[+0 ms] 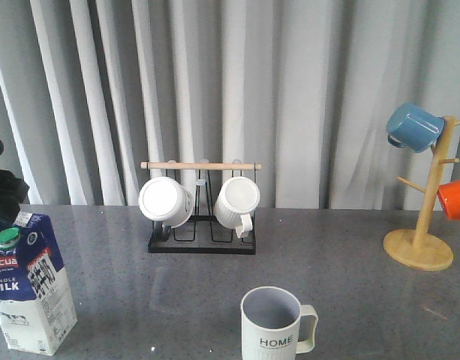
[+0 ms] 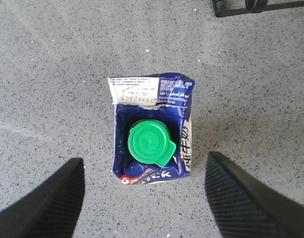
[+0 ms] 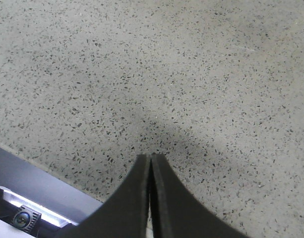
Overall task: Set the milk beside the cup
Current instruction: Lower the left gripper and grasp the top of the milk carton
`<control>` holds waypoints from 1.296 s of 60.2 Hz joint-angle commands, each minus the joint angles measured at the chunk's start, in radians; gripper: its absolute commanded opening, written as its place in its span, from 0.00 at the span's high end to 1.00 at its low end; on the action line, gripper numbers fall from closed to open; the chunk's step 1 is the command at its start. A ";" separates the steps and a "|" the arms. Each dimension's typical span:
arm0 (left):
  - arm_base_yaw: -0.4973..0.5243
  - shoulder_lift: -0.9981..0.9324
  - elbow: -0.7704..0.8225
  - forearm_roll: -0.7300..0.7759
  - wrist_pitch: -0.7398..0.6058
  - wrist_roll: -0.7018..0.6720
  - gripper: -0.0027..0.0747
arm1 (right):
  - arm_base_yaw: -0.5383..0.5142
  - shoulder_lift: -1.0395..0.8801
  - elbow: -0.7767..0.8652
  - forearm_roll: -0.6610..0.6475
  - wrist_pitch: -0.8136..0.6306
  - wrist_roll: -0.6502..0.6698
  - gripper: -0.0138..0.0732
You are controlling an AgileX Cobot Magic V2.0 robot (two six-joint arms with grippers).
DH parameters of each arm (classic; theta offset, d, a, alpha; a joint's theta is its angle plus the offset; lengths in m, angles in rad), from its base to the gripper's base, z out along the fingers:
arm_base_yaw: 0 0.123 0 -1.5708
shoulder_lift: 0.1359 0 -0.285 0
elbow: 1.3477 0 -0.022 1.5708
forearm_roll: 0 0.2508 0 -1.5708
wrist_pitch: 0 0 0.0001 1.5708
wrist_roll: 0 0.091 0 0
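The milk point(image 1: 31, 285) is a blue-and-white carton with a green cap, standing upright at the front left of the table. The cup point(image 1: 273, 322) is a pale grey mug with "HOME" lettering, upright at the front centre with its handle to the right, well apart from the milk. My left gripper point(image 2: 144, 158) is open above the milk point(image 2: 152, 131), a finger on each side of it and touching nothing. My right gripper point(image 3: 151, 156) is shut and empty over bare tabletop. Neither gripper's fingers show in the front view.
A black wire rack point(image 1: 202, 244) with a wooden bar holds two white mugs point(image 1: 166, 201) at the back centre; its corner shows in the left wrist view point(image 2: 261, 7). A wooden mug tree point(image 1: 421, 225) with a blue mug point(image 1: 413, 126) and an orange mug point(image 1: 455, 199) stands at the right. The table edge point(image 3: 37, 183) is close to my right gripper.
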 commanded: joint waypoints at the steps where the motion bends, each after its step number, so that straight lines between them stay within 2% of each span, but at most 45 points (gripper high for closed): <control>1: -0.003 -0.034 -0.020 -0.011 -0.021 -0.014 0.34 | 0.000 -0.003 -0.024 -0.008 -0.055 0.001 0.85; 60: -0.003 0.019 -0.016 -0.019 -0.026 0.006 0.34 | 0.000 -0.003 -0.024 -0.008 -0.054 0.001 0.85; 78: -0.003 0.096 -0.013 -0.020 -0.026 0.006 0.34 | 0.000 -0.003 -0.024 -0.008 -0.046 0.001 0.85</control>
